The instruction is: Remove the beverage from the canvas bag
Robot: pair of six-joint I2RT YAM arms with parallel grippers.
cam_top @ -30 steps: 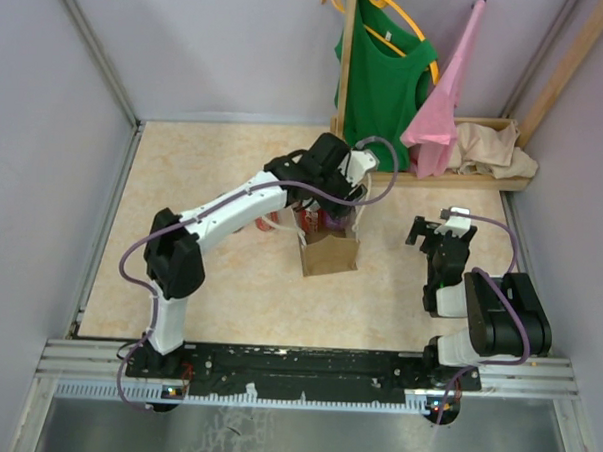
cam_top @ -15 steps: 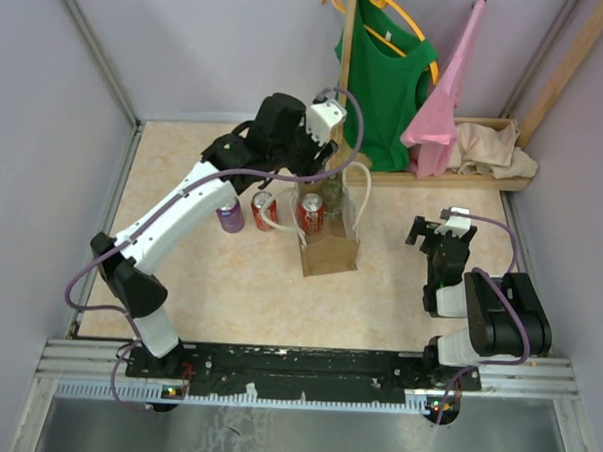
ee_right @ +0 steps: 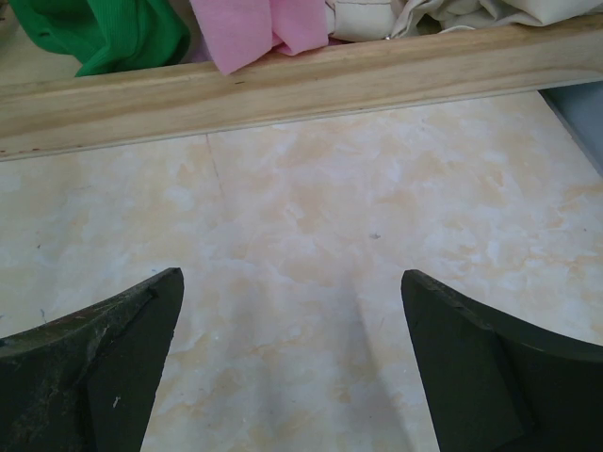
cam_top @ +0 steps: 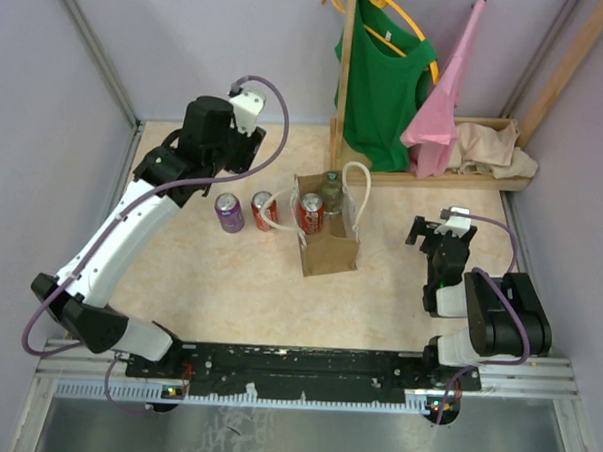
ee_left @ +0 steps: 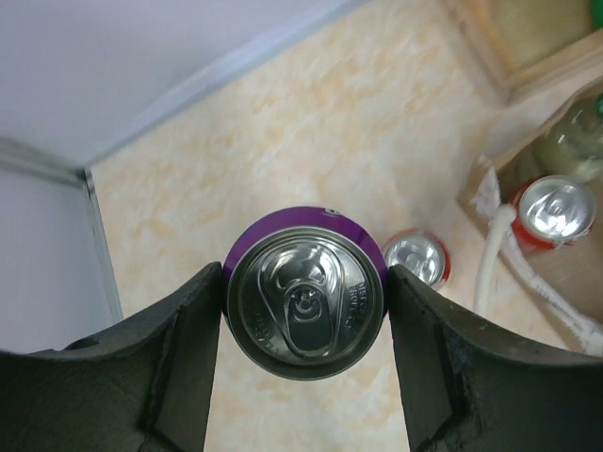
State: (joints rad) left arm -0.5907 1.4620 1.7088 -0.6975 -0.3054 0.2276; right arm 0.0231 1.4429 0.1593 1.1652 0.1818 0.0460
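Note:
My left gripper (ee_left: pixel 305 282) is shut on a purple can (ee_left: pixel 306 315), seen end-on with its silver lid between the black fingers. In the top view the left gripper (cam_top: pixel 225 153) hangs high at the back left and the held can is hidden under it. The tan canvas bag (cam_top: pixel 330 255) stands mid-table with its white rope handles (cam_top: pixel 358 183) up. Inside it are a red can (cam_top: pixel 310 212) and a green bottle (cam_top: pixel 330 190). My right gripper (cam_top: pixel 446 237) is open over bare table, right of the bag.
Left of the bag, a second purple can (cam_top: pixel 229 213) and a red can (cam_top: pixel 264 210) stand on the table. A wooden rack (ee_right: pixel 283 80) at the back right holds a green shirt (cam_top: pixel 383 79), a pink cloth (cam_top: pixel 442 102) and a beige cloth heap (cam_top: pixel 495 149). Walls close off both sides.
My left gripper has risen out of the bag with the purple can and swung left toward the back left corner. The right arm has not moved.

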